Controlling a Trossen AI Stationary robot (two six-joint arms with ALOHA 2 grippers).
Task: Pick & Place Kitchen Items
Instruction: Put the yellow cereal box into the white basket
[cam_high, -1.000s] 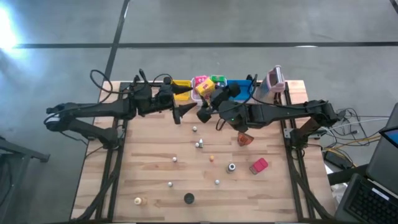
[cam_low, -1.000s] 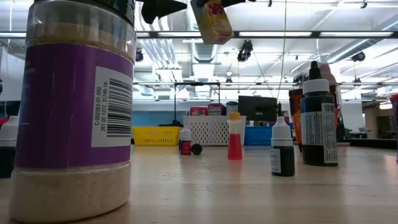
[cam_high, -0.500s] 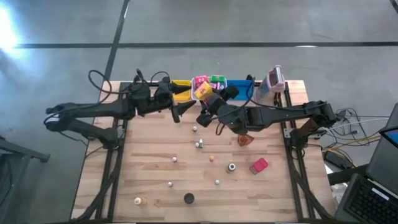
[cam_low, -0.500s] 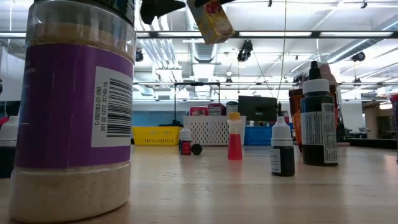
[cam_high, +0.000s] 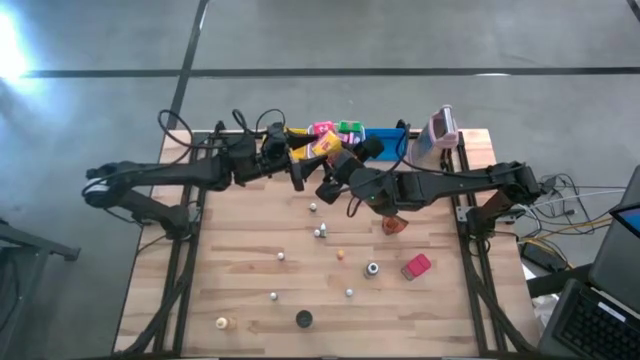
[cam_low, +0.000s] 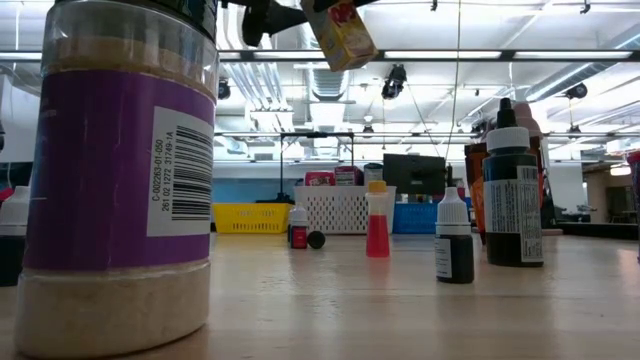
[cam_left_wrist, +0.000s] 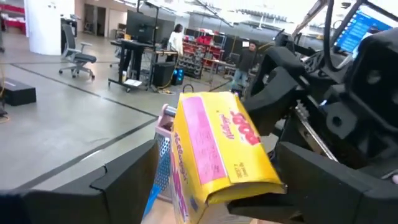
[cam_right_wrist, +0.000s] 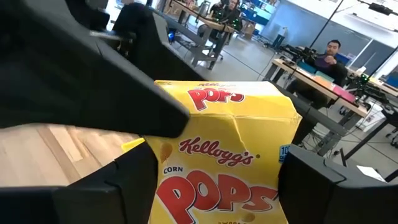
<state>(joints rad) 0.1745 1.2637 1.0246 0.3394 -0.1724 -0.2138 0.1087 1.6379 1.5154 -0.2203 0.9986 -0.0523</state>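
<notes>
The yellow cereal box (cam_high: 326, 146) is up in the air over the far middle of the tabletop (cam_high: 250, 290), just in front of the row of bins, with the white bin (cam_high: 335, 131) right behind it. It is pinched in the right gripper (cam_high: 333, 160), whose fingers sit against the box's two sides, as the right wrist view shows (the printed front fills most of that picture).

The left gripper (cam_high: 297, 172) is just beside the box on its left, spread wide and holding nothing; in the left wrist view its dark fingers (cam_left_wrist: 124, 177) frame the box on both sides without touching it.

This looks like either a handover or a drop into a bin; I can't say which. For a handover, the left gripper should close squarely on the box's flat faces before the right one lets go, as the box is light and sits tilted. For a drop, the box should be brought fully over the bin's opening and lowered first, or it could catch the rim and tumble.

Nearer, small bottles, a red packet (cam_high: 416, 265) and a brown packet (cam_high: 393, 224) lie scattered on the tabletop.
</notes>
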